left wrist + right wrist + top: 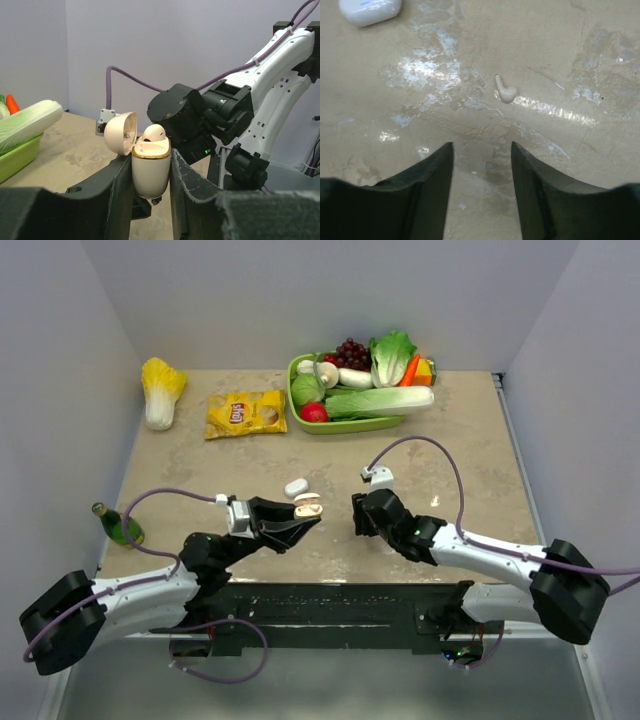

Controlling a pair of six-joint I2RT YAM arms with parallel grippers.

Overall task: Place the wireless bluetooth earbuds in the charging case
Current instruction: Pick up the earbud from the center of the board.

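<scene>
One loose cream plastic earbud: I'd centre my parted right tool over it, left tool clamping the white oval case.

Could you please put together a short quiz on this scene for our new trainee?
1. True or false: the left gripper is shut on the open case, which has one earbud seated in it.
2. Where is the loose earbud relative to the right gripper? A) pinched between its fingers B) on the table, ahead of its open fingers C) inside the held case
3. Fill in: the second white case lies on the table with its lid ____.
Key: 1 true; 2 B; 3 closed.
</scene>
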